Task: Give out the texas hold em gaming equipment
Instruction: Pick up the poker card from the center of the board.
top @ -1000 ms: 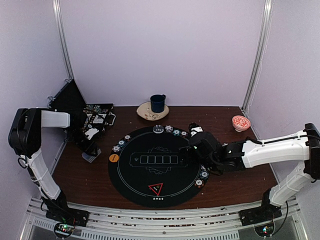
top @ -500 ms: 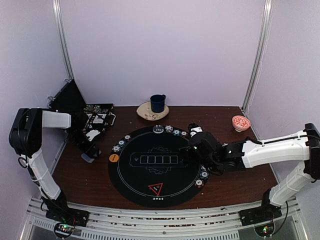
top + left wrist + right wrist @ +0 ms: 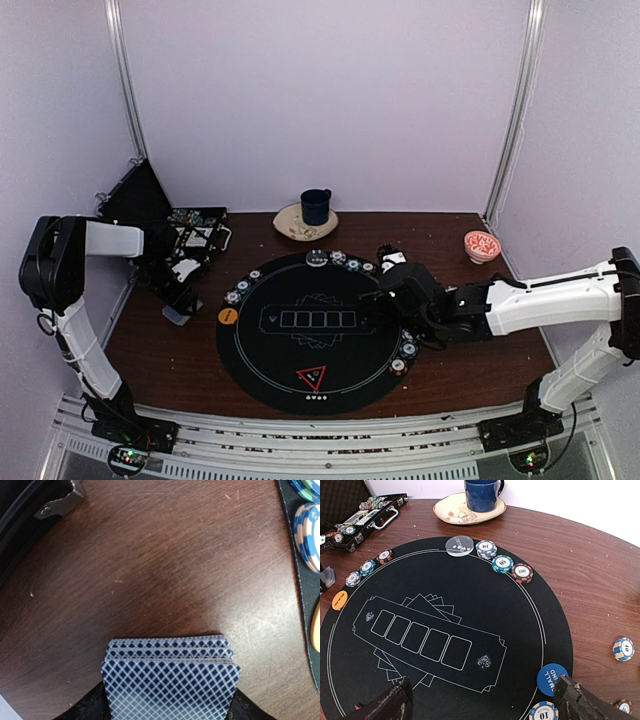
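Playing cards (image 3: 170, 680) sit inside our left tool (image 3: 167, 707); gripped or not, we cannot tell, and a loose hold could spill them. Our right tool (image 3: 485, 700) gapes wide.

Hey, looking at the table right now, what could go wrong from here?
1. The deck at the left pincer is splayed in offset layers; a squeeze or lift might spill cards.
2. The open right pincer hangs over the mat beside the blue button and a chip; a sweep could knock them away.
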Robot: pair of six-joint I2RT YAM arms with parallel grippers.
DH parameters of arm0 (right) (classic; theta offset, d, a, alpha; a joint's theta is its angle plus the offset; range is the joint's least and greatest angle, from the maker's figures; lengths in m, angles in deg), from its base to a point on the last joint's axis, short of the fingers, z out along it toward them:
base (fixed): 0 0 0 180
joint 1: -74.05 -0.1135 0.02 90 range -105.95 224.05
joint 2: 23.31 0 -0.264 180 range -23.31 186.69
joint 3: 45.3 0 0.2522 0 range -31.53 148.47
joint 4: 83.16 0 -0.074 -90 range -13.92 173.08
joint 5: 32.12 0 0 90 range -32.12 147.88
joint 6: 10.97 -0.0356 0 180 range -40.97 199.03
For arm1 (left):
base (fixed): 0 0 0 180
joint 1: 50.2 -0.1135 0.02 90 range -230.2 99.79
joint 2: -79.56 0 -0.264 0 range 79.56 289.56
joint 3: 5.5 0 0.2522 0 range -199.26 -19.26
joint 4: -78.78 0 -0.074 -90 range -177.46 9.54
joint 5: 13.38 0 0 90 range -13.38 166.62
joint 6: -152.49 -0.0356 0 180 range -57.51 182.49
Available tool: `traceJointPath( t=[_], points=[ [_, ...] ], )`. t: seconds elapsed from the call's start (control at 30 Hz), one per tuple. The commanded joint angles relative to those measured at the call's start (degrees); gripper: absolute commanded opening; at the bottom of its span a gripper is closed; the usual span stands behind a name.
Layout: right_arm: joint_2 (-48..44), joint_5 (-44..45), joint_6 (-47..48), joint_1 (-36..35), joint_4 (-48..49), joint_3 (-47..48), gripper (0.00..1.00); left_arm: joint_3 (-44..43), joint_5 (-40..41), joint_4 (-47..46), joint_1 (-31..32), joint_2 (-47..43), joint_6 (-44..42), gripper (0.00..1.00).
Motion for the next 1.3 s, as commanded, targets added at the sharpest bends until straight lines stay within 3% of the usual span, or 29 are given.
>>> traceJointPath(
  t=[0.0, 0.43, 0.67, 1.27],
  points=[
    [-1.7, 1.0, 0.1, -0.5, 0.0, 0.3, 1.00, 3.7, 2.6, 0.7, 1.2, 3.7, 0.2, 0.75],
    [-0.8, -2.1, -0.1, -0.6, 1.1, 1.3, 1.00, 3.1, -0.6, 2.8, 1.7, 3.6, -1.7, 0.46],
    [7.1, -7.6, -0.1, -2.2, 1.1, 9.3, 1.00, 2.1, 0.3, 3.0, 2.2, 1.4, -2.0, 0.34],
    [27.7, -26.2, -1.9, -2.7, 5.7, 31.7, 1.00, -1.0, -2.3, 5.2, 3.2, -5.3, -4.3, 0.29]
  ],
)
